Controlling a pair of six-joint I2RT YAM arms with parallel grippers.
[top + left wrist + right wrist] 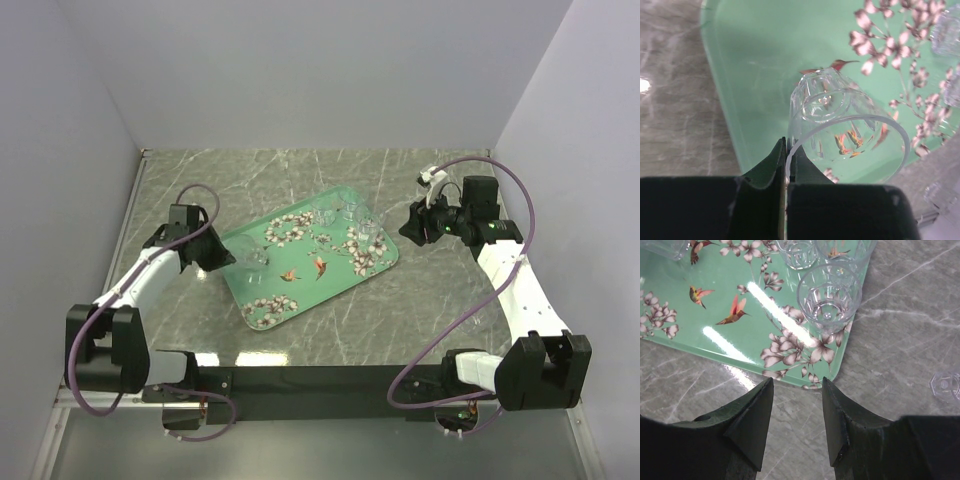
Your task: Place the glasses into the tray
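Note:
The mint-green tray (300,262) with blossoms and birds lies in the middle of the table. My left gripper (226,257) is shut on the rim of a clear glass (845,130), one finger inside and one outside, and holds it tilted over the tray's left end (755,60). The held glass also shows in the top view (252,256). Three more glasses stand at the tray's far right end; the nearest one (829,295) is by the corner. My right gripper (797,390) is open and empty over the table, just off the tray's right corner (805,377).
The table is grey marble-patterned (440,300), with white walls on three sides. A faint clear shape (945,385) lies on the table behind my right gripper. Both arms' purple cables (520,200) hang beside them.

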